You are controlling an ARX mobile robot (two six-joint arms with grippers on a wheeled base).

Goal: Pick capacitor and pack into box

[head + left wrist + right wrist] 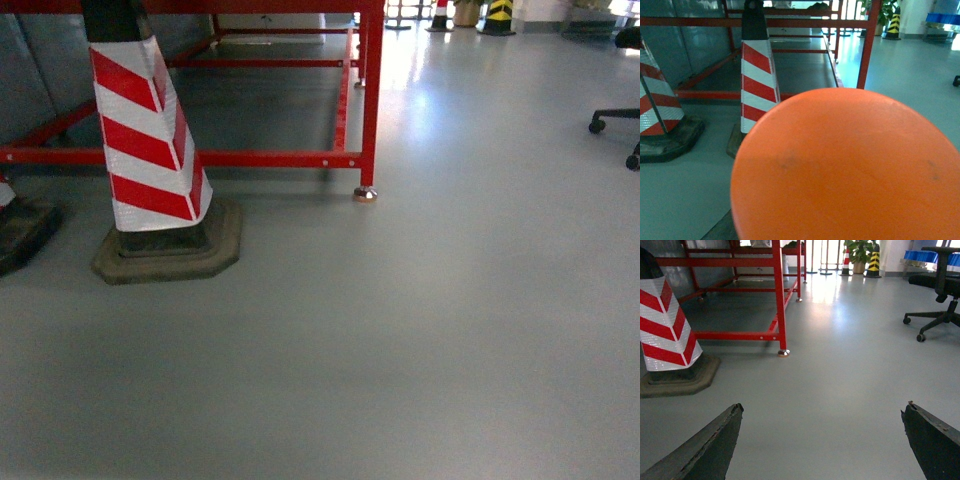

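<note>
A bare grey floor (pixel 420 340) fills the head view, with no arm, capacitor or box anywhere in it. At far left stands a red-and-white striped traffic cone (pixel 150 150) on a dark base, just in front of a red metal frame (pixel 370 100). An office chair (pixel 940 285) sits at far right in the right wrist view.

The right gripper (pixel 822 440) is spread wide and holds nothing; its two dark fingertips (pixel 710 450) show at the lower corners of its own view, with only floor between them. In the left wrist view a large round orange surface (pixel 850 170) blocks the near half (what it is I cannot tell), and a dark finger of the left gripper shows at the bottom left.

Judging by this, the left gripper seems to have picked an item already, most likely the round orange thing, so only placing it in the box seems to remain.
</note>
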